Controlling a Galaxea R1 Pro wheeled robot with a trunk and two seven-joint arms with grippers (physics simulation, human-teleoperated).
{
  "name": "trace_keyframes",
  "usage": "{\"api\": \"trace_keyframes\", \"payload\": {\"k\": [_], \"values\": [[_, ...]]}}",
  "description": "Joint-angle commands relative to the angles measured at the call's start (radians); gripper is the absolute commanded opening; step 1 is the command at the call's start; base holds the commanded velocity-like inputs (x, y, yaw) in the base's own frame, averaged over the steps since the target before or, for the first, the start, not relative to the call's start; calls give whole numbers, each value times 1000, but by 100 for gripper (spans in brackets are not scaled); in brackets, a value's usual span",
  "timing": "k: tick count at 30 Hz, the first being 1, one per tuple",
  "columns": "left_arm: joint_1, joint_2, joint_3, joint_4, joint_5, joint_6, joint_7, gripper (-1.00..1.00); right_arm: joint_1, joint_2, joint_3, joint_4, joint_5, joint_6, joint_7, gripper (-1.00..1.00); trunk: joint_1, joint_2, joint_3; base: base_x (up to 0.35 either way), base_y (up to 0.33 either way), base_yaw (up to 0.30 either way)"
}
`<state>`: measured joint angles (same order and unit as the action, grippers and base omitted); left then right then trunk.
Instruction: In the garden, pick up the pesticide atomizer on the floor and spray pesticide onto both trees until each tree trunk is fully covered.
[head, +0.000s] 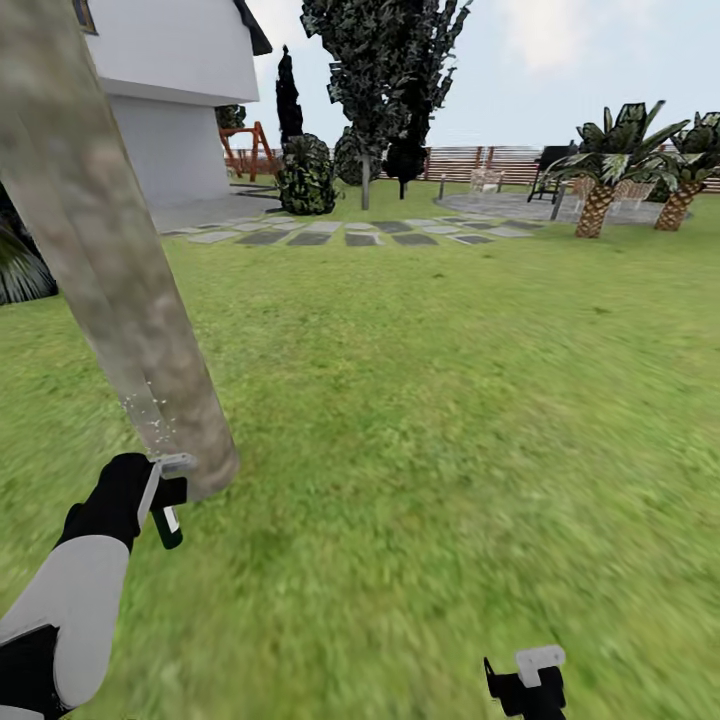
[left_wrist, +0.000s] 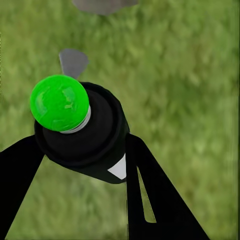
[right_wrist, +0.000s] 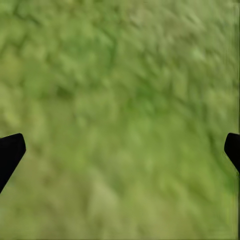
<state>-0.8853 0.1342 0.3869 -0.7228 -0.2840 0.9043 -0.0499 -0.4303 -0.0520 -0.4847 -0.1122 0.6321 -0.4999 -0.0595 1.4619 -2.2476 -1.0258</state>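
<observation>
The atomizer (head: 168, 512) sits pinched in the left claw (head: 160, 495), low at the left of the head view, just beside the base of a leaning-looking grey-brown trunk (head: 110, 270). In the left wrist view the atomizer (left_wrist: 82, 132) shows as a dark round body with a bright green cap, held between two black fingers (left_wrist: 150, 190) above blurry grass (left_wrist: 190, 75). A few white specks of pesticide (head: 150, 415) dot the trunk's lower part, just above the claw.

Risk, as a judgement: only a small low patch appears speckled, so the trunk could be left partly bare if the nozzle keeps pointing low. The claw is so near the bark that it might bump it and shift the bottle in the grip.

The left arm, white forearm with black wrist, reaches forward and up from the bottom left corner toward the trunk. The right claw (head: 528, 680) hangs low at the bottom edge over grass, fingers spread wide and holding nothing. A second tree (head: 375, 80) stands well apart, far across the lawn.
</observation>
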Motion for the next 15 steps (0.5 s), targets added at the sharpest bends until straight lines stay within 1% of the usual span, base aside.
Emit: {"api": "trace_keyframes", "payload": {"k": [1,5,13,15], "values": [[-1,-1,3,-3,-7,4,-5,-100,-1,0,-4,2,11,-3,-6,100,0,0,-1,142,-270,251],[-1,-1,3,-3,-15,4,-5,-100,-1,0,-3,2,11,-3,-6,100,0,0,-1,147,-269,270],[-1,-2,3,-5,-18,4,-5,-100,-1,0,-3,2,11,-3,-6,100,0,0,-1,148,-269,273],[-1,-3,3,-6,-19,4,-5,-100,-1,0,-4,2,11,-3,-6,100,0,0,-1,148,-269,138]]}}
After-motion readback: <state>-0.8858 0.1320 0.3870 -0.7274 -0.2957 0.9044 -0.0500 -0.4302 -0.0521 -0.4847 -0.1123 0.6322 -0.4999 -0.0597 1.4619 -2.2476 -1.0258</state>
